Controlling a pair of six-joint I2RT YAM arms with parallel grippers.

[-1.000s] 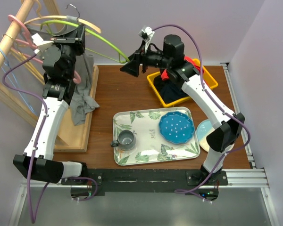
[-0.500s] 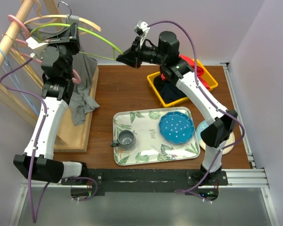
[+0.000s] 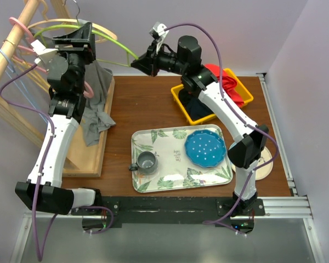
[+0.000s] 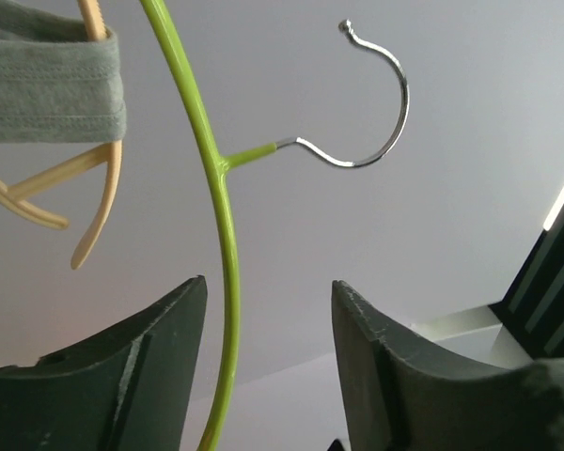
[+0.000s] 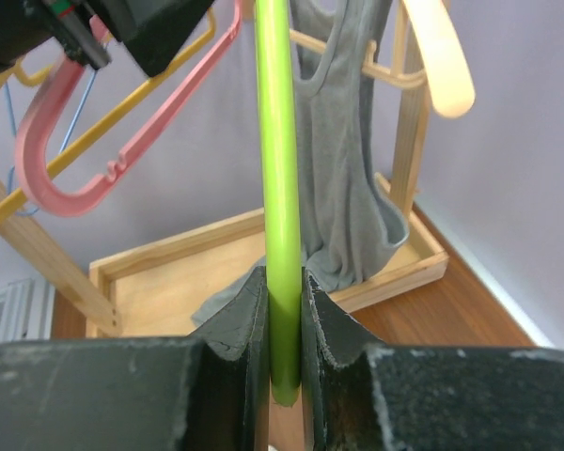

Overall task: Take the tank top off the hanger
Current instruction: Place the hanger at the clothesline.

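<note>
The grey tank top (image 3: 96, 104) hangs by its strap (image 4: 47, 89) from a cream hanger (image 5: 442, 56) on the wooden rack, and its lower part (image 5: 343, 169) drapes into the rack's base. A bare green hanger (image 3: 118, 46) with a metal hook (image 4: 376, 113) spans between my two grippers. My left gripper (image 3: 79, 38) is open, and the green rod (image 4: 216, 188) runs between its jaws (image 4: 268, 287) close to the left one. My right gripper (image 3: 137, 64) is shut on the green rod's end (image 5: 277, 188), fingers (image 5: 284, 277) pinching it.
A pink hanger (image 5: 66, 160) and other hangers crowd the wooden rack (image 3: 11, 44) at the left. A leaf-print tray (image 3: 153, 137) carries a grey mug (image 3: 147, 161) and a blue plate (image 3: 205, 148). A yellow bin (image 3: 181, 98) of red and dark clothes sits at the back right.
My left gripper has opened and let go of the green hanger. My right gripper closed on the green hanger's end and shifted left and upward with it.
</note>
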